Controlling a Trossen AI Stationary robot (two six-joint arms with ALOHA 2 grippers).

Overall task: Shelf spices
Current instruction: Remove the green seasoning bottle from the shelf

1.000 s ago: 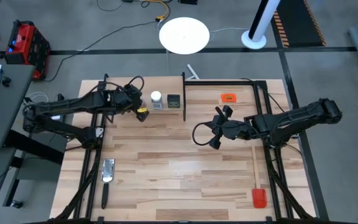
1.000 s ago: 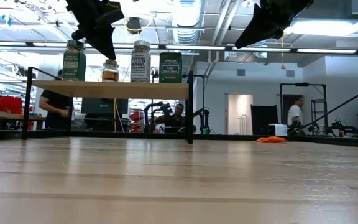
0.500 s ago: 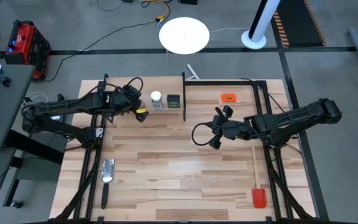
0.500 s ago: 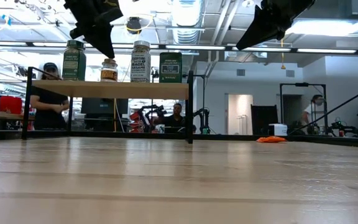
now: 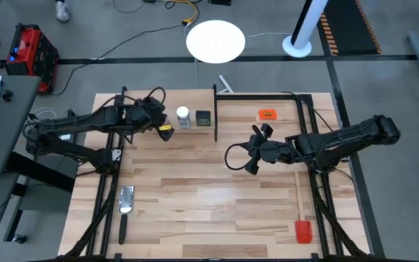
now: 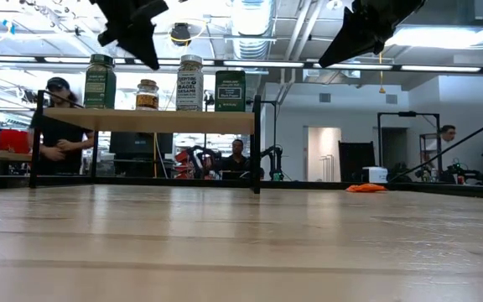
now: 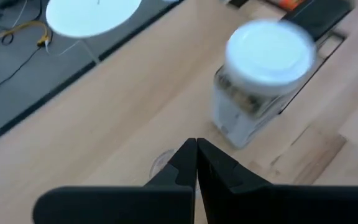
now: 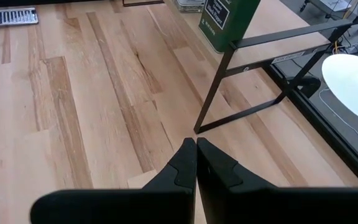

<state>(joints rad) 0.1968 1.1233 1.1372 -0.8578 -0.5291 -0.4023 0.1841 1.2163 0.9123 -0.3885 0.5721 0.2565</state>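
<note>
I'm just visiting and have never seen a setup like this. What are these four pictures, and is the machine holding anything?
It is a robot with two dark arms at a wooden table. One picture looks straight down, one looks level across the tabletop, and two come from cameras on the wrists. The left gripper hangs shut and empty above the shelf; the right gripper waits shut and empty over mid-table. Four spices stand on the shelf: green-lidded jar, brownish jar, white-lidded jar, dark tin. A spatula lies on the table.

Overhead view straight down; low view level across table; wrist views close, sharing shelf
</note>
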